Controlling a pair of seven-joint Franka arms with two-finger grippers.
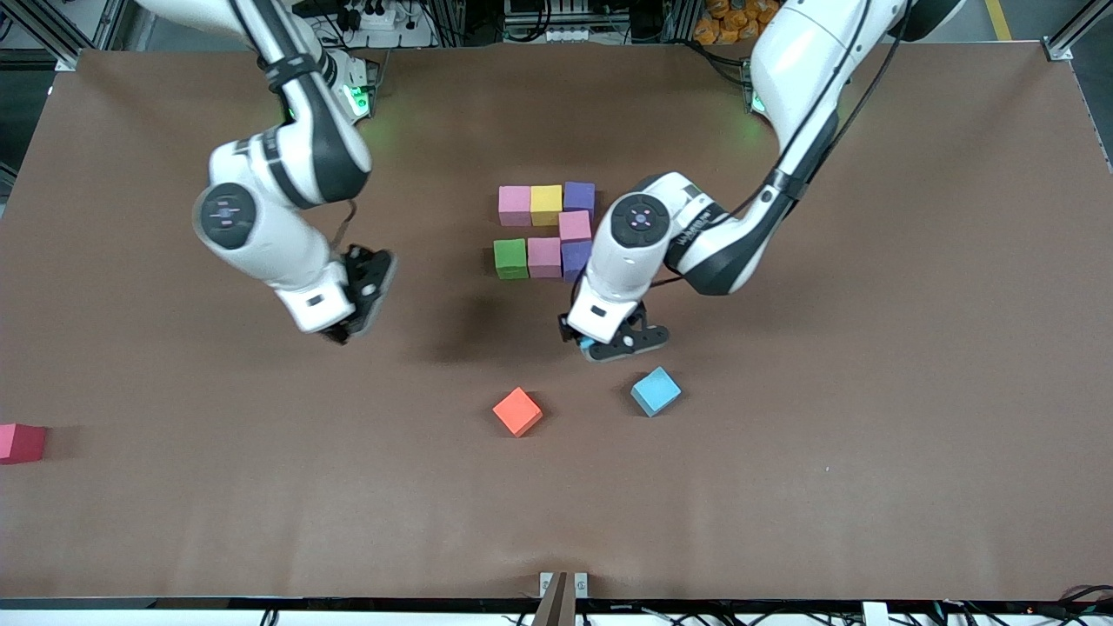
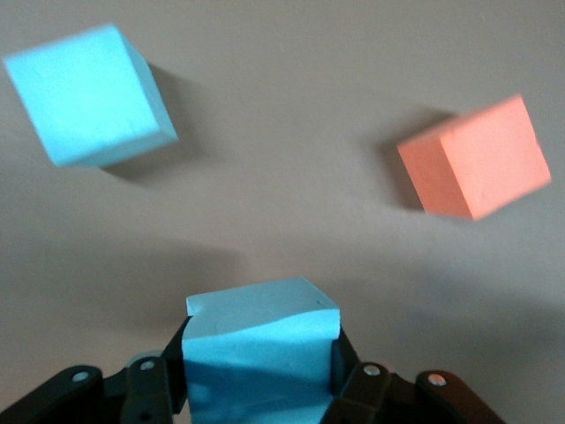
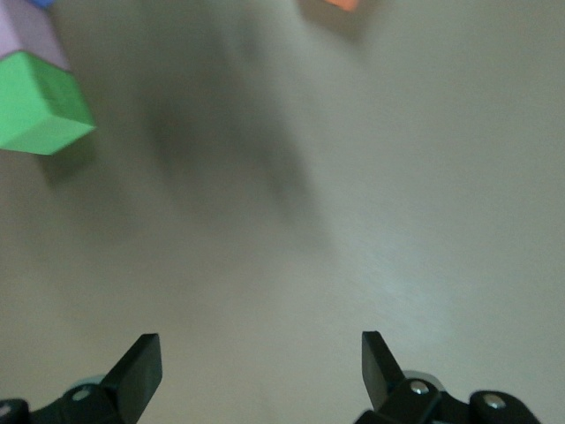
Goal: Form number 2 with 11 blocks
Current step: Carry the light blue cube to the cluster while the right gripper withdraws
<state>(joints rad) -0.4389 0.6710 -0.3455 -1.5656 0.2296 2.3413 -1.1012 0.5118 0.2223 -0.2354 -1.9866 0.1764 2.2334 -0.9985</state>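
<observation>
Several blocks touch in a partial number 2 at mid-table. The row farthest from the front camera is pink [image 1: 515, 205], yellow [image 1: 546, 204], purple [image 1: 579, 196]. One pink block [image 1: 575, 226] sits nearer, then a row of green [image 1: 510, 258], pink [image 1: 544, 256], purple [image 1: 574, 258]. My left gripper [image 1: 609, 342] [image 2: 262, 375] is shut on a light blue block [image 2: 262, 322], over the table just nearer the camera than that cluster. An orange block [image 1: 517, 411] [image 2: 477, 157] and a second light blue block [image 1: 655, 391] [image 2: 88, 93] lie loose nearer the camera. My right gripper [image 1: 355, 300] [image 3: 260, 367] is open and empty.
A red cube [image 1: 19, 442] lies at the right arm's end of the table, near the edge. The right wrist view shows the green block [image 3: 40, 110] and a sliver of the orange block [image 3: 335, 4]. Bare brown table [image 1: 783, 487] surrounds the loose blocks.
</observation>
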